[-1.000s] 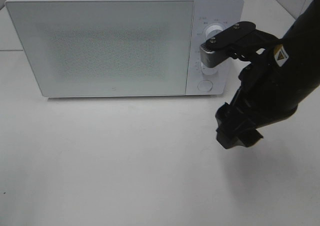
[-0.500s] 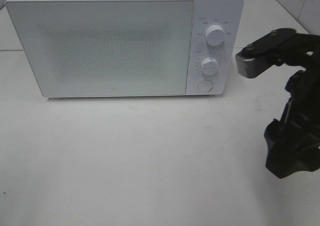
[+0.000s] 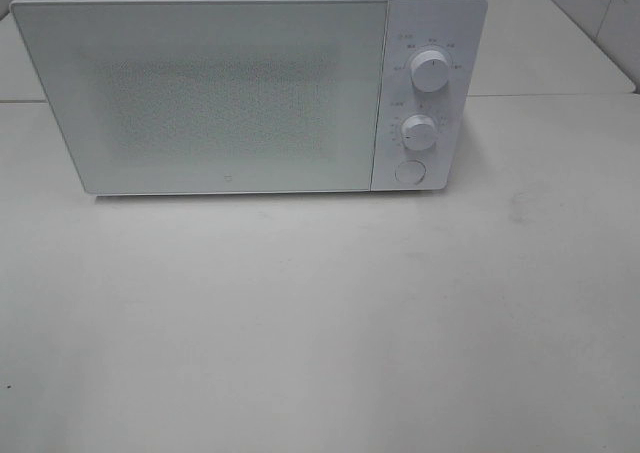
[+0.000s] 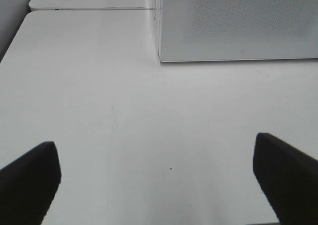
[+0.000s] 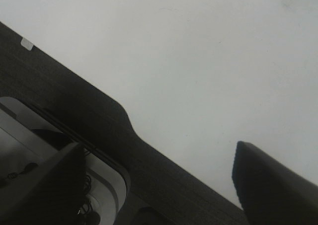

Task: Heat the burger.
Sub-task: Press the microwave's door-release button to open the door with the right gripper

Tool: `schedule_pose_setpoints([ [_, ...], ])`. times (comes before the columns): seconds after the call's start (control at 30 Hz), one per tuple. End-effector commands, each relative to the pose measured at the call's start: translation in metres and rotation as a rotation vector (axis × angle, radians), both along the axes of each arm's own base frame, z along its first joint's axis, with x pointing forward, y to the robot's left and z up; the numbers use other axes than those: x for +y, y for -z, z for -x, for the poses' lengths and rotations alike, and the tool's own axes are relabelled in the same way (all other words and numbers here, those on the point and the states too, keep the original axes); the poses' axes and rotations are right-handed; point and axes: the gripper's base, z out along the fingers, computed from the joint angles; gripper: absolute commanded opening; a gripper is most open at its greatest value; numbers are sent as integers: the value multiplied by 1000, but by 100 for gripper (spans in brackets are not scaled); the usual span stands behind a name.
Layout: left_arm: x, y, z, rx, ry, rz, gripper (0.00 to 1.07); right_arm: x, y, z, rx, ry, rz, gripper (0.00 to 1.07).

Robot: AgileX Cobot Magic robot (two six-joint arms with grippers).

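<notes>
Seeing the white box-shaped microwave [image 3: 230, 83] shut and no burger outside, I judge heating is begun; left claw [image 4: 156, 153] and right claw [image 5: 159, 158] hang wide, empty, awaiting door opening.

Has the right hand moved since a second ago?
Yes. The right hand was at the knobs of the microwave, then drew off rightward and has left the overhead view.
</notes>
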Motion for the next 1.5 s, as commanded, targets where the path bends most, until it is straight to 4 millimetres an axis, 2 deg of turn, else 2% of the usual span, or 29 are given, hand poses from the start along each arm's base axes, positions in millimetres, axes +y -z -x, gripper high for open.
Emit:
schedule_pose_setpoints([
  [0.03, -1, 1, 3, -29, 0, 14, 98, -10, 8, 13, -11, 36, -32, 76],
  [0.1, -1, 1, 3, -29, 0, 14, 98, -20, 19, 25, -37, 65, -63, 76],
  [0.3, -1, 1, 3, -29, 0, 14, 98, -36, 38, 41, -133, 196, -118, 76],
  [0.43, -1, 1, 3, -29, 0, 14, 98, -41, 40, 48, -227, 266, -167, 76],
  [0.47, -1, 1, 3, -29, 0, 14, 98, -44, 36, 54, -311, 309, -206, 76],
  [0.6, -1, 1, 3, -29, 0, 14, 98, -49, 34, 63, -435, 378, -241, 76],
  [0.87, -1, 1, 3, -29, 0, 14, 98, -53, 42, 80, -524, 510, -230, 76],
  [1.5, -1, 1, 3, -26, 0, 14, 98, -53, 42, 80, -525, 531, -226, 76],
])
